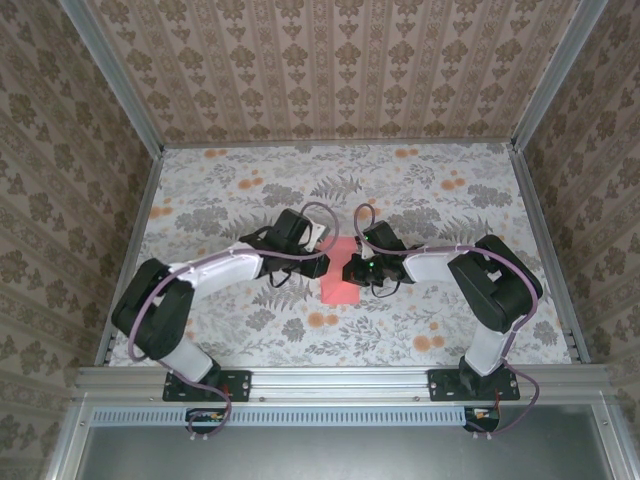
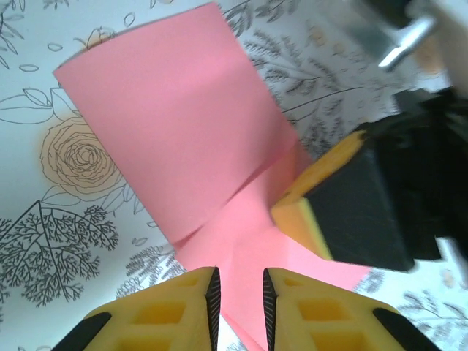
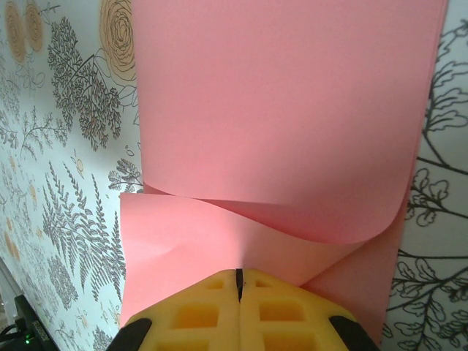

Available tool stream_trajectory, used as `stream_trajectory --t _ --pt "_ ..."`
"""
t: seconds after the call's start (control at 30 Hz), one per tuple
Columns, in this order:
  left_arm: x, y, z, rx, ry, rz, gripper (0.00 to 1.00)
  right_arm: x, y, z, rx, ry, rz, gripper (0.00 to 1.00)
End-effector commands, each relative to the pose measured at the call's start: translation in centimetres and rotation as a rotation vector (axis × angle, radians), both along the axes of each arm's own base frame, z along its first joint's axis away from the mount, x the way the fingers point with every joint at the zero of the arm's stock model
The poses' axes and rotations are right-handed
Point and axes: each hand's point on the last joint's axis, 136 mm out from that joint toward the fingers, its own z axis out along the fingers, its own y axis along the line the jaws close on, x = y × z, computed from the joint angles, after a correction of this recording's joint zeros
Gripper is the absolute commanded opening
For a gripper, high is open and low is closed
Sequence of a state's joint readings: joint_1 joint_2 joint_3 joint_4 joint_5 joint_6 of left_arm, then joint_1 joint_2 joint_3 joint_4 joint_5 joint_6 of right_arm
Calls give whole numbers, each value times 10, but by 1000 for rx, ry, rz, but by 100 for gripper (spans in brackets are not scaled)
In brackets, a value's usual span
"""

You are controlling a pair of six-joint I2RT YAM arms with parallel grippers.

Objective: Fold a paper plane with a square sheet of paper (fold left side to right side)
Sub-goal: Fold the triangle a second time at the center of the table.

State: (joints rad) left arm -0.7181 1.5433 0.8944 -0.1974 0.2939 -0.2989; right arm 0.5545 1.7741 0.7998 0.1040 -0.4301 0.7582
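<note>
The table (image 1: 200, 200), covered by a grey leaf-and-flower tablecloth (image 1: 480, 330) and walled in by patterned wallpaper, carries both arms, which reach in towards its middle: the left arm (image 1: 215, 270) from the left, the right arm (image 1: 440, 265) from the right. Between their wrists, near the table's centre, lies the square sheet of paper (image 1: 340, 285), salmon pink and partly doubled over; in the right wrist view one flap (image 3: 285, 110) curls loosely over the lower layer, not pressed flat. The left end effector (image 2: 238, 281) hangs a few centimetres above the sheet's left edge, its yellow fingers (image 2: 179, 307) narrowly apart with nothing between them. The right end effector (image 3: 239, 276) is closed, its tips down on the paper's lower layer; whether any paper is pinched between them I cannot tell.
</note>
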Motion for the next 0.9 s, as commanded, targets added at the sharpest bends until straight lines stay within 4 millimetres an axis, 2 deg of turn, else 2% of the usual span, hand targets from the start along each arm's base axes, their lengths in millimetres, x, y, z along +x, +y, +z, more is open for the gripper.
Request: stream_trajectory --t 0.0,0.13,0.33,0.6,0.87 --pt "-29 -1 0 -84 117 -26 24 -14 -18 -27 -112 75 -12 0" --pt "-50 -14 1 -211 216 -65 23 -14 -18 -26 -114 75 -11 0" --pt "-71 -27 -13 -252 318 -122 23 -14 -18 -27 -116 77 -9 0" --pt "-69 -35 -32 -208 342 -132 23 -15 -19 -28 -121 81 -7 0" --pt "-63 -25 -46 -135 317 -90 23 -15 -18 -28 -123 82 -3 0"
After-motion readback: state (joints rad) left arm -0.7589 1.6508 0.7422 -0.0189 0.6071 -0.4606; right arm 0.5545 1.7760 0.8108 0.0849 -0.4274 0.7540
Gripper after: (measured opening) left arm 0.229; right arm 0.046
